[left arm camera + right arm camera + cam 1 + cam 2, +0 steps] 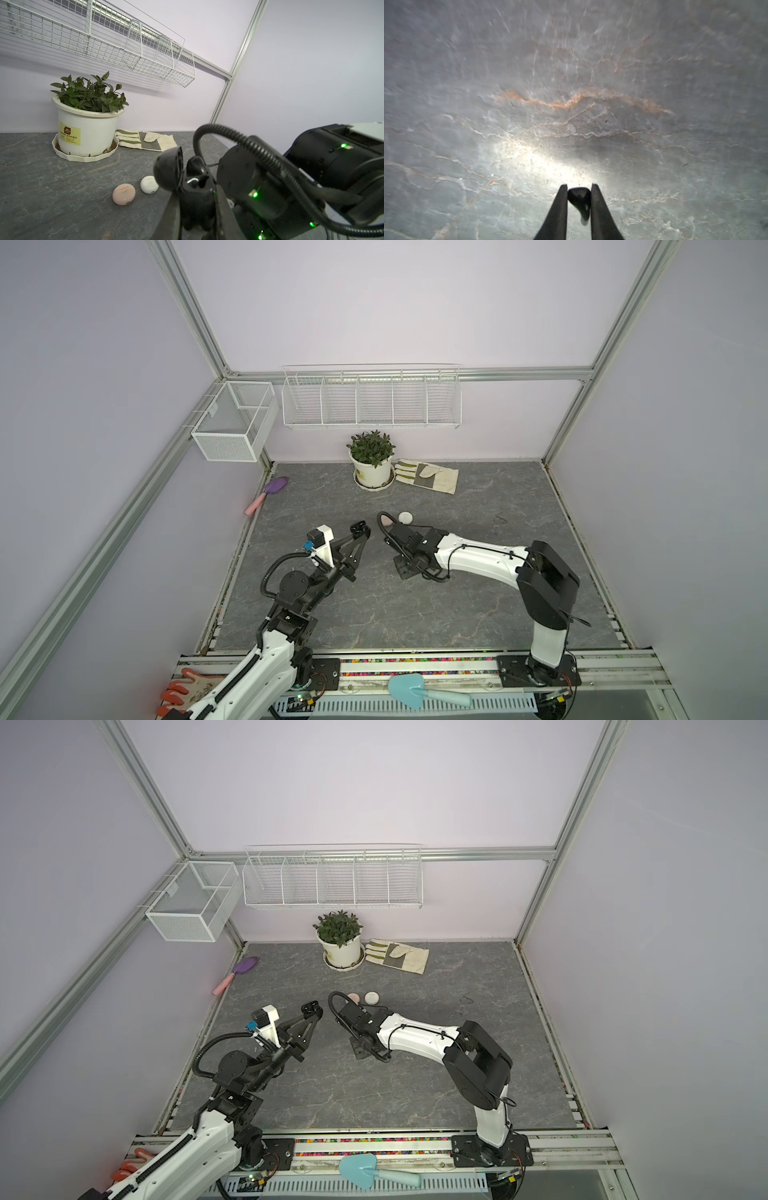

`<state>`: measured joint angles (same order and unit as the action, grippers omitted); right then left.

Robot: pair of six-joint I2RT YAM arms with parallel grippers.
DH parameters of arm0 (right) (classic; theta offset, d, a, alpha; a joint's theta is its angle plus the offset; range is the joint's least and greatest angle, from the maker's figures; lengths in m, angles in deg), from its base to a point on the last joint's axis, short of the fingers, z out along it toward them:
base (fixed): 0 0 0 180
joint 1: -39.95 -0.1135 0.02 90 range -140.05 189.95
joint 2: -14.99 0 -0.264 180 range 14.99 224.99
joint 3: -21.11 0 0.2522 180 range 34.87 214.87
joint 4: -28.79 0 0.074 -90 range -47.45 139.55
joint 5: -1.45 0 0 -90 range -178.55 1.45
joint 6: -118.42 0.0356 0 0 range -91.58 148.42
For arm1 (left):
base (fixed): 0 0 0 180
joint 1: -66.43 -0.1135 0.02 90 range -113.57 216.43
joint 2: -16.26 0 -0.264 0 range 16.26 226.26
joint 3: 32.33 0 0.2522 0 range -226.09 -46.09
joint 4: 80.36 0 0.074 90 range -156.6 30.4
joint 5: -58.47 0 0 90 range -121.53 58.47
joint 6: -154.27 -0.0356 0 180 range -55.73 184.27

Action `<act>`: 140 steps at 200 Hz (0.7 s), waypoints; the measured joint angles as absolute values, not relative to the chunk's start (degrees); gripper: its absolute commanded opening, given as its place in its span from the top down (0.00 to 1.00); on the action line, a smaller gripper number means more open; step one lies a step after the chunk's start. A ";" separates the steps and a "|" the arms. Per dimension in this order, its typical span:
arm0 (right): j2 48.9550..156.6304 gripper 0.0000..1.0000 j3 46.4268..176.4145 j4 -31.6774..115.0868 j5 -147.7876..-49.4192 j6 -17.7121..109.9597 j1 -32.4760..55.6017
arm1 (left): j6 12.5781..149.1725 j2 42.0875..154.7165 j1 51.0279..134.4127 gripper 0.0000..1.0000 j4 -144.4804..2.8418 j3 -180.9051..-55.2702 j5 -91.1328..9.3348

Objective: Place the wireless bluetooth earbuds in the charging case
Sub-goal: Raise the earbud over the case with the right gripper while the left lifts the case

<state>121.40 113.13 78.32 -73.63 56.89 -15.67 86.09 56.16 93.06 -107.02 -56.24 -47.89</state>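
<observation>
Right wrist view shows the right tool (579, 186) pinching a black earbud (579, 198) between its two fingers, over bare tabletop (571, 83); the bud's long axis runs along the fingers, with the rounded head at the tips and the pale-ended stem back toward the wrist. In both top views this tool points down at the tabletop, near the centre; the left tool (360, 526) sits just to its left and slightly farther back, clamped on the black charging case (193, 197), whose lid (168, 168) stands open in the left wrist view. So the case lies leftward of the earbud and seemingly higher, near but apart; the right arm is nearer the job, and I judge it must cross over and turn so the stem enters a well; whether a well is filled I cannot tell. A pink case (124, 194) and a white case (149, 184) lie shut on the tabletop beyond, just beside each other.
</observation>
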 measured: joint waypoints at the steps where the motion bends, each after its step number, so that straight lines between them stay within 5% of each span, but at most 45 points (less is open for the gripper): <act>1: 121.27 0.80 113.13 78.28 -73.61 56.89 -15.63 | 86.11 56.27 93.06 1.00 -107.13 -56.24 -47.89; 140: 99.24 0.79 116.86 72.49 -71.62 49.18 -13.11 | 86.22 72.77 93.06 1.00 -125.30 -62.01 -56.56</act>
<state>99.24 116.86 72.49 -71.62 49.18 -13.11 86.22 72.77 93.06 -125.30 -62.01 -56.56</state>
